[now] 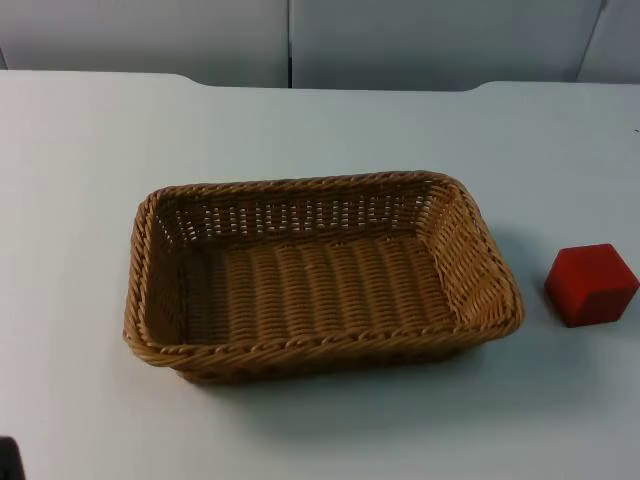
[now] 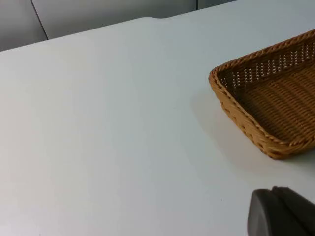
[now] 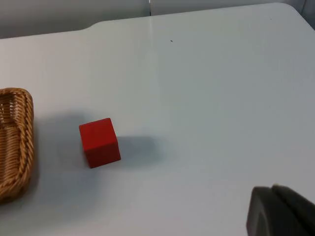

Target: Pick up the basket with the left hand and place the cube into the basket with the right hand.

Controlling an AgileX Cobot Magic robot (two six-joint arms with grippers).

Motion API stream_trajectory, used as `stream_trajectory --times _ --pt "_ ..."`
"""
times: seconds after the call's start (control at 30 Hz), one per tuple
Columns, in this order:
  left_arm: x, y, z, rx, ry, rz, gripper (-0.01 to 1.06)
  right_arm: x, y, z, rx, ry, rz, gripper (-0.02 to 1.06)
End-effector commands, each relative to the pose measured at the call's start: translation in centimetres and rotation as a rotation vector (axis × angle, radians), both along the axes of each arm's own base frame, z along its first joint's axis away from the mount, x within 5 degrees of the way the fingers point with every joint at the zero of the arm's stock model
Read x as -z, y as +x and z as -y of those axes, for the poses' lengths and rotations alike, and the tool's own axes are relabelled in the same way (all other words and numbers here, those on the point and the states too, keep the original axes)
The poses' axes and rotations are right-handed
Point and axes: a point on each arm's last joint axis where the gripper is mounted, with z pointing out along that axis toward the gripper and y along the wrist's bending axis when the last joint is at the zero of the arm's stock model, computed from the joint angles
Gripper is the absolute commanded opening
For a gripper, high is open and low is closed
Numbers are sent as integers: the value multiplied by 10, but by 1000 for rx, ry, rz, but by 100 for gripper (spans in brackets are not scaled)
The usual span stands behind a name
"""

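Note:
A rectangular woven wicker basket (image 1: 300,184) rests flat on the white table, a little left of centre, with nothing inside it. A red cube (image 1: 590,283) sits on the table just to the right of the basket, a small gap apart from its right rim. In the left wrist view my left gripper (image 2: 283,212) hangs over bare table, well short of the basket's near corner (image 2: 246,123). In the right wrist view my right gripper (image 3: 280,212) is off to one side of the cube (image 3: 100,141), with the basket's end (image 3: 24,142) beyond the cube. Neither gripper holds anything.
The grey partition wall (image 1: 300,40) closes off the far edge of the table. A small dark shape (image 1: 8,460) sits at the near left corner of the top view. Bare white table surrounds the basket and cube.

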Motion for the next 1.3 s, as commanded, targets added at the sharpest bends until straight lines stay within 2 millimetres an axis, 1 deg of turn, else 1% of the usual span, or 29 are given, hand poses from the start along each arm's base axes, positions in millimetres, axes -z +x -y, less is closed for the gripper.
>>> stream_trajectory --times 0.0,0.6,0.63,0.67,0.7,0.77,0.83,0.87,0.9,0.97,1.0,1.03,1.07,1.1,1.13,1.17,1.2,1.23,1.27 --pt "0 0 0 6 -11 9 0 2 1 0 -9 -3 2 0" --pt "0 0 0 11 -15 7 0 2 1 0 -9 -3 2 0" --pt "0 1 0 7 -22 0 0 2 1 0 -9 -3 2 0" --pt "0 8 2 8 -20 -47 0 2 1 0 -9 -3 2 0" --pt "0 8 2 8 -20 -47 0 2 1 0 -9 -3 2 0" --pt "-2 25 6 15 -19 -149 0 2 1 0 -9 -3 2 0" --pt "-11 52 15 52 -42 -206 0 2 1 0 -9 -3 2 0" --pt "-11 52 15 52 -42 -206 0 2 1 0 -9 -3 2 0" --pt "-20 74 24 97 -85 -201 0 2 1 0 -9 -3 2 0" --pt "-35 108 38 164 -137 -203 0 2 1 0 -9 -3 2 0" --pt "-40 123 43 181 -160 -224 0 2 1 0 -9 -3 2 0" --pt "-40 123 43 181 -160 -224 0 2 1 0 -9 -3 2 0" --pt "-42 138 48 193 -176 -258 0 2 1 0 -9 -3 2 0" --pt "-44 159 53 203 -192 -306 0 2 1 0 -9 -3 2 0" --pt "-39 176 58 208 -200 -359 0 2 1 0 -9 -3 2 0" --pt "-39 176 58 208 -200 -359 0 2 1 0 -9 -3 2 0" --pt "-37 189 62 220 -221 -400 0 2 1 0 -9 -3 2 0" --pt "-26 211 70 229 -263 -475 0 2 1 0 -9 -3 2 0" --pt "-16 224 74 235 -282 -526 0 2 1 0 -9 -3 2 0"
